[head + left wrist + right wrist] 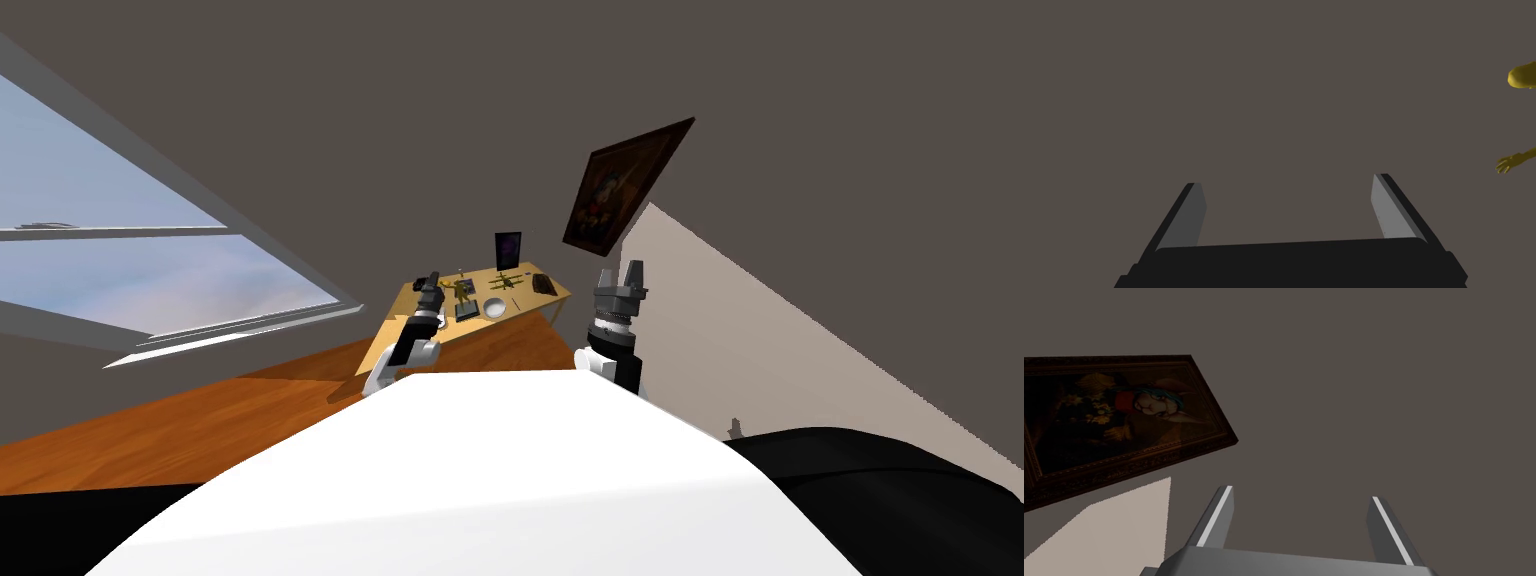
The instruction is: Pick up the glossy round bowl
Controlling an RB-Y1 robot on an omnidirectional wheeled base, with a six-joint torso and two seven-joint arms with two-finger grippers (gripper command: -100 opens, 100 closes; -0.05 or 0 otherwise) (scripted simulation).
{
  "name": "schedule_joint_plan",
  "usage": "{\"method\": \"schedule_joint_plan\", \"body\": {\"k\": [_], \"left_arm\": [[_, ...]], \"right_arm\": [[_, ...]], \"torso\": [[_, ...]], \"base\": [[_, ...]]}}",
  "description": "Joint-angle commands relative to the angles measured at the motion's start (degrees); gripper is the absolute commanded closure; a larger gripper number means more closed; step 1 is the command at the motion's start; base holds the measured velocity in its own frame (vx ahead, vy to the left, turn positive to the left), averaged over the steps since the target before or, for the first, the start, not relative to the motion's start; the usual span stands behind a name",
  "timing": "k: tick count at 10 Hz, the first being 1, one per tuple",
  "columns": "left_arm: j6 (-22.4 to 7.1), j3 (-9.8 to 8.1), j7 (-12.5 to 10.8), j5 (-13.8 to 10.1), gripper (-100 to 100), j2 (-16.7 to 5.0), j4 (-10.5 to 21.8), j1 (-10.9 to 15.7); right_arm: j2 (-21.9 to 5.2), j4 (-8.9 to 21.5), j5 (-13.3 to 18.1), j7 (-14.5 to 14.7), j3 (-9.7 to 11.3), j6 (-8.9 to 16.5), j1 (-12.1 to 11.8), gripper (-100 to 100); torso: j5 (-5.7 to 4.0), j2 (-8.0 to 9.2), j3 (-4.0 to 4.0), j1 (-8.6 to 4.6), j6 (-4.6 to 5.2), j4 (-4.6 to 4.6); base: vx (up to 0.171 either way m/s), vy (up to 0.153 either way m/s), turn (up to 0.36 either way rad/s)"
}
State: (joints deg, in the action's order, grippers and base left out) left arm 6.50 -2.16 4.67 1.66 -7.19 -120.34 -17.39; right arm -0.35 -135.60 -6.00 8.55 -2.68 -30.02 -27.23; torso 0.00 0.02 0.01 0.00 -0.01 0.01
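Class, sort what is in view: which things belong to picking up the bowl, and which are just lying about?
Job: white bowl; wooden table; left pincer, open; right pincer, open.
Lying about: yellow figurine; yellow model plane; standing picture frame; wall painting; window.

a light wooden rectangular table (523, 300) stands on an orange-brown wooden plank floor (200, 420). on the tabletop lies a white round bowl (495, 308), just beside a flat dark rectangular slab (467, 311). behind these stand an olive-yellow figurine (462, 290) and an olive-yellow model biplane (507, 282). a dark upright panel with a purple face (508, 250) stands at the far edge, and a small dark lump (544, 285) lies near the right end.
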Motion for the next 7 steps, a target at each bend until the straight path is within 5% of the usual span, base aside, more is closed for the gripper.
{"method": "schedule_joint_plan", "body": {"k": [1,7], "left_arm": [[-2.9,-0.19,0.9,-0.4,-100,-0.1,2.2,1.9],[-10.8,-0.61,2.4,-1.1,-100,-0.5,5.8,5.2]], "right_arm": [[0.0,0.0,0.0,0.0,0.0,0.0,0.0,0],[0.0,0.0,0.0,0.0,0.0,0.0,0.0,0]], "torso": [[0.00,0.00,0.00,0.00,0.00,0.00],[0.00,-0.02,-0.01,-0.01,-0.01,0.00]], "base": [[-0.009,-0.003,-0.021],[-0.003,-0.002,-0.013]]}}
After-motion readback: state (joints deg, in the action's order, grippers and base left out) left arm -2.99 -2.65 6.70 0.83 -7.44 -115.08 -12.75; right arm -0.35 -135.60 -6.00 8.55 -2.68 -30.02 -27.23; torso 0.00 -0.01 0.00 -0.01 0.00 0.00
